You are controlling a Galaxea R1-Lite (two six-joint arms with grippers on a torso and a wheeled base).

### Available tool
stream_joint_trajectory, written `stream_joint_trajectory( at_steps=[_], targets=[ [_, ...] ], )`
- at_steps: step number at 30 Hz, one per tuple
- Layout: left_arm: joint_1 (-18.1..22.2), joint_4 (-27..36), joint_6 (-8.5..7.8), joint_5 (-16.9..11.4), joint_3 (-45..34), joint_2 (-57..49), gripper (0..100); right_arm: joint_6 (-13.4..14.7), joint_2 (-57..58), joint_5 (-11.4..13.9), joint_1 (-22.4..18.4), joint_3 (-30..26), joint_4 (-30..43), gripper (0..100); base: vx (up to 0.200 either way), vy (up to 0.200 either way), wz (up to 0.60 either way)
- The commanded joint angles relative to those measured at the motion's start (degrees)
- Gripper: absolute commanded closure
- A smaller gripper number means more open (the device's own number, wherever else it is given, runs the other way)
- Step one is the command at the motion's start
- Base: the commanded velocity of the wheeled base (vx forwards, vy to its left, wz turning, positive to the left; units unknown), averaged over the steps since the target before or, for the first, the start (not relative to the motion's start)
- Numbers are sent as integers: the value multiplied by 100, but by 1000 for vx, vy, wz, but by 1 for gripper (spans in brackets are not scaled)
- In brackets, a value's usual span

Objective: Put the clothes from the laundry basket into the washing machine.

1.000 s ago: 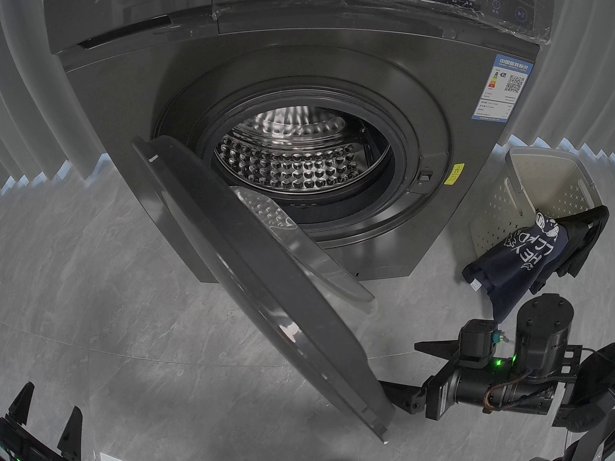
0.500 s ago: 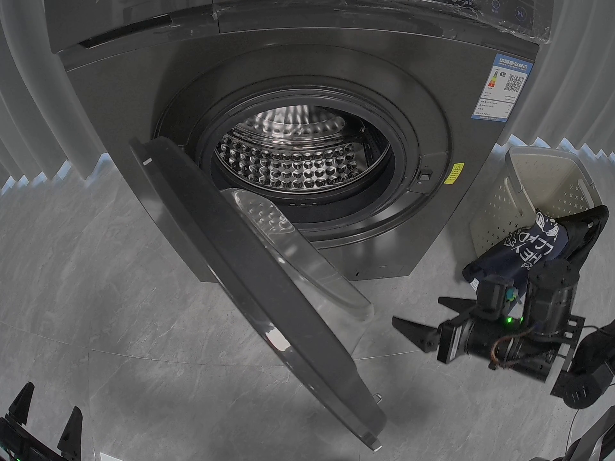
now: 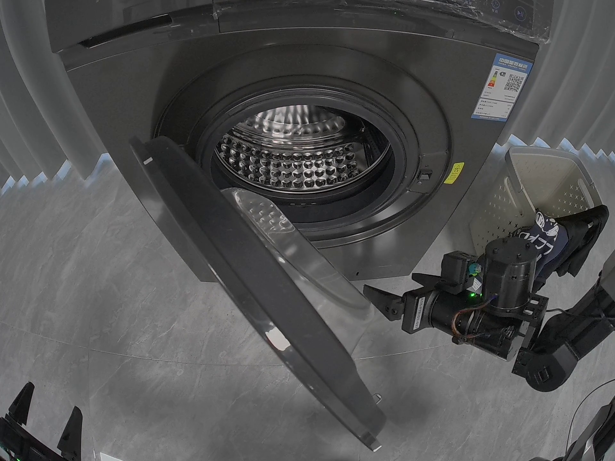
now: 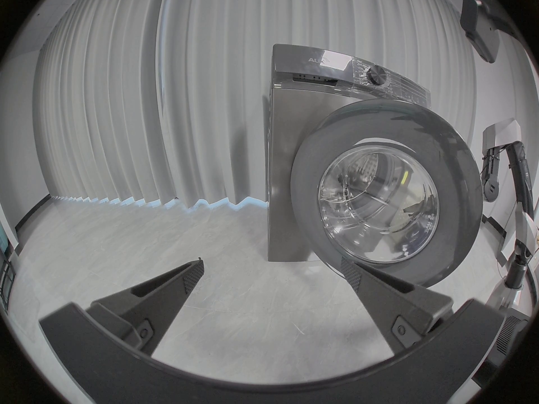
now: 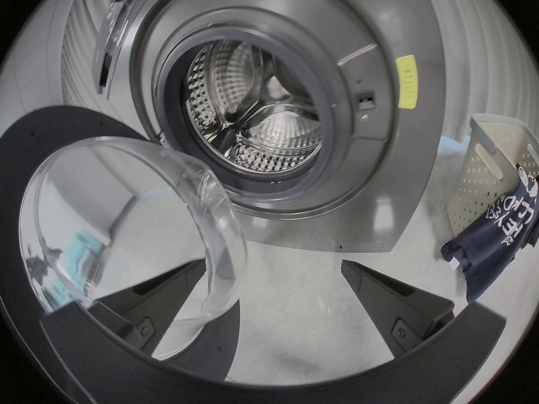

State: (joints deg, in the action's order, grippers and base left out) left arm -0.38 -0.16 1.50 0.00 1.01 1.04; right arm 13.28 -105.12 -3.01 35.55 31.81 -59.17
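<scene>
Gaping dimpled steel drum (image 3: 301, 155), domed glass door (image 3: 282, 238), perforated plastic laundry basket (image 3: 503, 209)

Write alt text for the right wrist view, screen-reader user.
The right gripper, open and empty, faces the washing machine, whose door stands open on a bare steel drum. Beside the machine, a pale laundry basket has a navy printed shirt draped over its rim.
</scene>
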Motion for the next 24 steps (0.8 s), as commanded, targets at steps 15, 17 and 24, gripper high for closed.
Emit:
stream_joint_trajectory(
  at_steps=[15,17,24],
  targets=[
    [-6,-2,-9,0,-92,-86,0,316,-299,2,945,-166,-437,0,0,0,0],
    [-6,-2,-9,0,-92,-86,0,316,-351,-7,919,-96,-437,0,-100,0,0],
    [3,-2,-1,0,-92,-86,0,316,-800,2,866,282,-446,0,-200,0,0]
  ],
)
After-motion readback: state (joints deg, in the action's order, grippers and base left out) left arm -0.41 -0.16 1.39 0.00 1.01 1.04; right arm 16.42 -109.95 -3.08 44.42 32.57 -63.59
